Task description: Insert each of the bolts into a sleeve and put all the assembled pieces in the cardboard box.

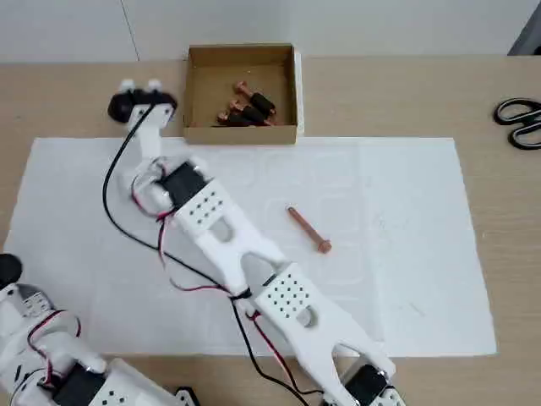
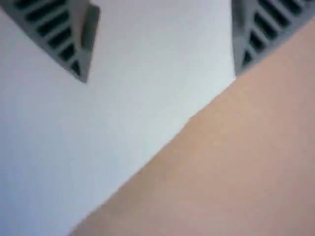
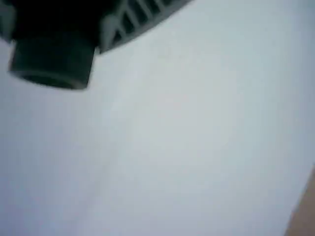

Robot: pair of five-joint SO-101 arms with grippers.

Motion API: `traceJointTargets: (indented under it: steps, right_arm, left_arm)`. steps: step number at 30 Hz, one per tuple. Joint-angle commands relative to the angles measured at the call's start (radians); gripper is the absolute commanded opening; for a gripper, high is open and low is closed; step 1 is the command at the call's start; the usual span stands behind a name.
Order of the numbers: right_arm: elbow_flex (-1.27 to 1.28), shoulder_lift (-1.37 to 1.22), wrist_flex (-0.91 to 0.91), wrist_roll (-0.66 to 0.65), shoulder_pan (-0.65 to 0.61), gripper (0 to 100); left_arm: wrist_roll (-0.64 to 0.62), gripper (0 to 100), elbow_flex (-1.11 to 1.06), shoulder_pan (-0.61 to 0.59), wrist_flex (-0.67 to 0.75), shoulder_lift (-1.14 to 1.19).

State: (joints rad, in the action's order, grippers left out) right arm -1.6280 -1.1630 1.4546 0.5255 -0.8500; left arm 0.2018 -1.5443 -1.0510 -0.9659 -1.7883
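"While my right fingers [image 3: 138,19] were clamped on the black sleeve [image 3: 51,59], where was the bolt [image 1: 308,230]?"

"Loose on the white sheet [image 1: 406,254] — close beside my right arm, well apart from the left. I judged it the last insertion; other pieces [image 1: 249,108] sat in the cardboard box [image 1: 196,93]."

"And next?"

"My left fingers [image 2: 74,49], spread wide over the sheet's edge and tabletop [image 2: 221,172], had to fetch it."

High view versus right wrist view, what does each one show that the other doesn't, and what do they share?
High view: the cardboard box with assembled pieces inside, a loose bolt, scissors. Right wrist view: a close look at the dark sleeve held in its jaws. Shared: the white sheet and a bit of tan table.
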Motion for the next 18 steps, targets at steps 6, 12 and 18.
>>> traceJointTargets:
  steps: [6,12,18]
  right_arm:
    - [-0.055,0.168,0.232,-0.247,0.108,0.3]
    - [-0.048,0.315,0.245,-0.465,0.139,0.2]
    - [0.144,0.49,0.252,-0.54,0.222,0.2]
  left_arm:
    - [0.0,18,0.053,0.284,-0.081,-0.011]
    - [-0.002,18,0.079,0.413,-0.078,-0.011]
    - [-0.176,18,0.081,0.517,-0.069,-0.011]
